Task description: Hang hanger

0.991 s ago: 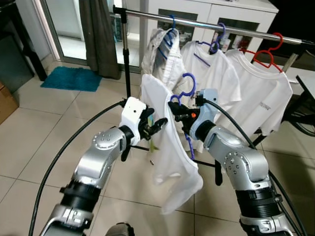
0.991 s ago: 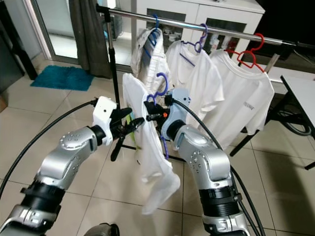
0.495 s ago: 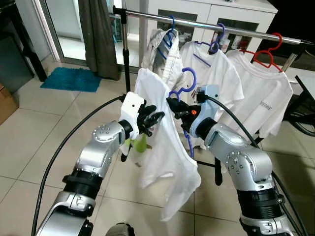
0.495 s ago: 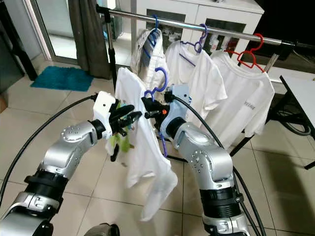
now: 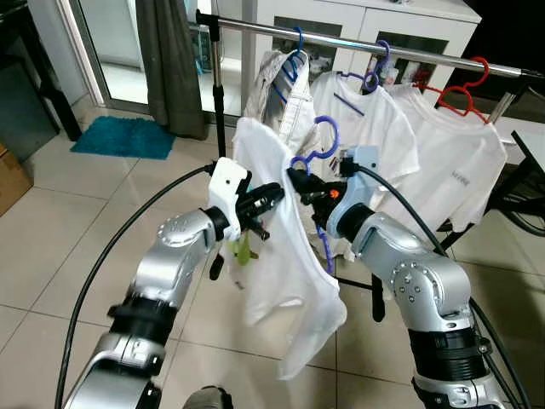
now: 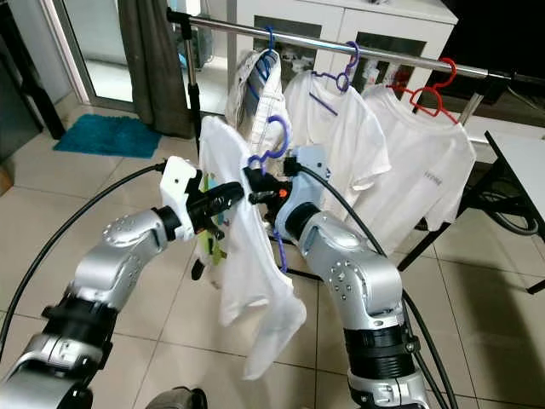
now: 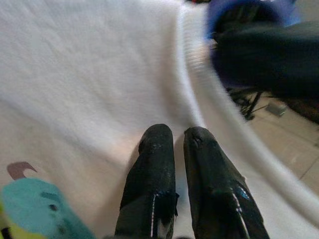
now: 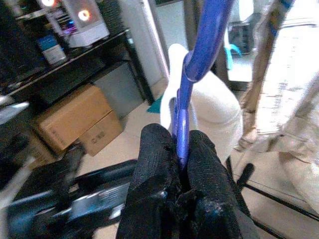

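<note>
The purple hanger (image 5: pixel 322 162) is a slim plastic one carrying a white T-shirt (image 5: pixel 285 256). Its hook curls upward toward 12 o'clock and its long axis runs roughly upright, tilted a little, with one arm showing down along the shirt's edge. It is held in the air in front of the clothes rail (image 5: pixel 358 44), below the bar and not hooked on it.

The right gripper (image 5: pixel 300 183) is clamped on the hanger just under the hook; in the right wrist view the purple shaft sits pinched between the two black fingers (image 8: pixel 154 164). The left gripper (image 5: pixel 271 198) is at 9 o'clock of the hanger, its fingers (image 7: pixel 152 174) drawn together with the shirt cloth lying beyond their tips — a green and teal print shows on the cloth nearby.

On the rail behind hang three more garments: a striped shirt on a blue hanger (image 5: pixel 294 53), a white T-shirt on a second purple hanger (image 5: pixel 375 68), and a white T-shirt on a red hanger (image 5: pixel 464 89) — four hangers in all, two of them purple.

At 10 o'clock a teal mat (image 5: pixel 128 136) lies on the tiled floor (image 5: pixel 51 239) beside a dark curtain (image 5: pixel 170 60).
</note>
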Robot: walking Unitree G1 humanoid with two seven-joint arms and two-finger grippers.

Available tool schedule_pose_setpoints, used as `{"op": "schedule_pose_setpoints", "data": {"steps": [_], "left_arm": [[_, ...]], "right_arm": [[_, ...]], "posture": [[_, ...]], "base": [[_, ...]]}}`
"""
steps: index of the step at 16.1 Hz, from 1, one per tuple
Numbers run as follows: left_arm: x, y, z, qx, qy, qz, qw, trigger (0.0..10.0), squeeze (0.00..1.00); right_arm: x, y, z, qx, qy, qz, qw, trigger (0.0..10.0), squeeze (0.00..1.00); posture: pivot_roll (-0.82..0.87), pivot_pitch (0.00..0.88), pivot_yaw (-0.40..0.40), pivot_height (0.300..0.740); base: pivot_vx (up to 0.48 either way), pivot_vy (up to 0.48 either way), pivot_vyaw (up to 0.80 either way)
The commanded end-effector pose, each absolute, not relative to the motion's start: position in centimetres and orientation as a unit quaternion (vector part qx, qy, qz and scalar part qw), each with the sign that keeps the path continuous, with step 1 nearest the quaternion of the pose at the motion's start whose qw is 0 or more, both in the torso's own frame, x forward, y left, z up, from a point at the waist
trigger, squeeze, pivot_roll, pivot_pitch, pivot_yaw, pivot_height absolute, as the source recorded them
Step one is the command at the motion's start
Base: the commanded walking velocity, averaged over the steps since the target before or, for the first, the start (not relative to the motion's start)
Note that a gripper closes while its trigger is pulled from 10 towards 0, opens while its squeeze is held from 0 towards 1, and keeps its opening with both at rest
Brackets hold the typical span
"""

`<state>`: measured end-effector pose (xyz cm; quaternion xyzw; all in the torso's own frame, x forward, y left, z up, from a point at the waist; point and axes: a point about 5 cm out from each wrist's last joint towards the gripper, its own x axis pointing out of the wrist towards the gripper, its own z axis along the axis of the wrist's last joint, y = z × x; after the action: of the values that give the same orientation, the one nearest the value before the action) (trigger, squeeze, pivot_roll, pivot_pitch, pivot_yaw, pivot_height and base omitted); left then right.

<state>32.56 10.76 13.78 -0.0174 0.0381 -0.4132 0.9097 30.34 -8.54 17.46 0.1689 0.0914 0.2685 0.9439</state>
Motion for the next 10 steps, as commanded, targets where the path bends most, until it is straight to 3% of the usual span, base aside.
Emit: {"op": "schedule_pose_setpoints", "data": {"steps": [1, 7, 9, 10], "left_arm": [[32.2, 10.8, 14.2, -0.030, 0.026, -0.428, 0.903, 0.0, 0.00], [29.4, 11.8, 15.6, -0.044, -0.006, -0.464, 0.885, 0.0, 0.00], [29.8, 11.8, 15.1, -0.013, 0.005, -0.439, 0.898, 0.0, 0.00], [31.2, 12.2, 14.6, 0.032, 0.014, -0.366, 0.930, 8.5, 0.00]], "right_arm": [[30.8, -9.3, 17.6, 0.172, 0.088, 0.244, 0.951, 10.0, 0.00], [31.5, -9.8, 17.4, 0.176, 0.091, 0.219, 0.955, 10.0, 0.00], [31.6, -9.7, 17.7, 0.176, 0.087, 0.219, 0.956, 10.0, 0.00], [31.7, -9.7, 17.9, 0.180, 0.083, 0.220, 0.955, 10.0, 0.00]], "posture": [[-0.09, 0.000, -0.038, 0.740], [-0.08, 0.000, -0.033, 0.740], [-0.09, 0.000, -0.034, 0.740], [-0.09, 0.000, -0.036, 0.740]], "base": [[0.000, 0.000, 0.00], [0.000, 0.000, 0.00], [0.000, 0.000, 0.00], [0.000, 0.000, 0.00]]}}
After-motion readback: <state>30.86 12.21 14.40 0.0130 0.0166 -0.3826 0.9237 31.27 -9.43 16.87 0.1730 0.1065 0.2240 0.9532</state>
